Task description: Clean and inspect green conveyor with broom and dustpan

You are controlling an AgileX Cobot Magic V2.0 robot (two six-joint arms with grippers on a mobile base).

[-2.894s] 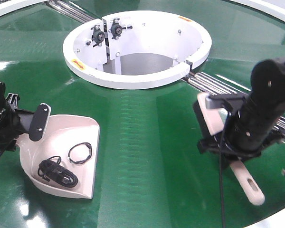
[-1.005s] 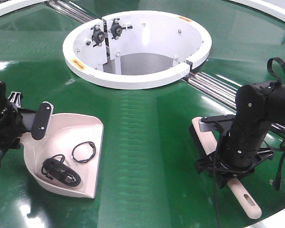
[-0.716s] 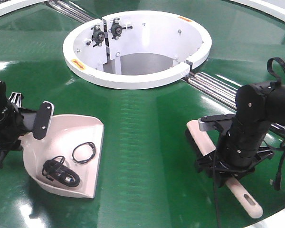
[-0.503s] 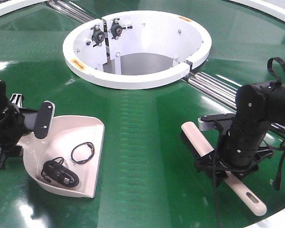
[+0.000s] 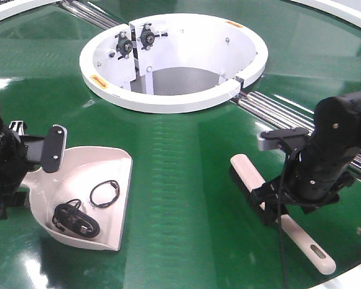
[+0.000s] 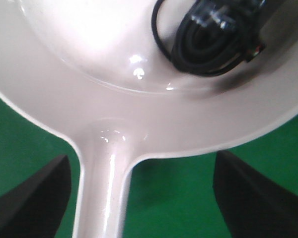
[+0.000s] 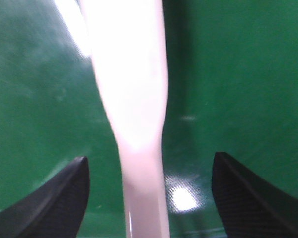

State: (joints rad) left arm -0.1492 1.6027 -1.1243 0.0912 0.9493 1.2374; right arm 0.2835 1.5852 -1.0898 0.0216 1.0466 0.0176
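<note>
Both grippers spread wide, nothing clamped; broom and dustpan lie on the green conveyor.

Your right gripper (image 7: 149, 198) has its fingers (image 7: 54, 198) far apart w/ the broom (image 5: 281, 212) handle running between them, not touching either. The broom lies flat on the green conveyor (image 5: 186, 198), right side, bristle end toward centre, slotted end near the rim. Your left gripper (image 6: 139, 198) is likewise spread either side of the dustpan (image 5: 84, 198) handle, no contact. The dustpan sits on the belt's left side, lip facing right, w/ a coiled black cable (image 5: 77, 220) and a black ring (image 5: 104, 194) inside. White hub (image 5: 174, 60) and steel rails (image 5: 271, 108) lie behind.
</note>
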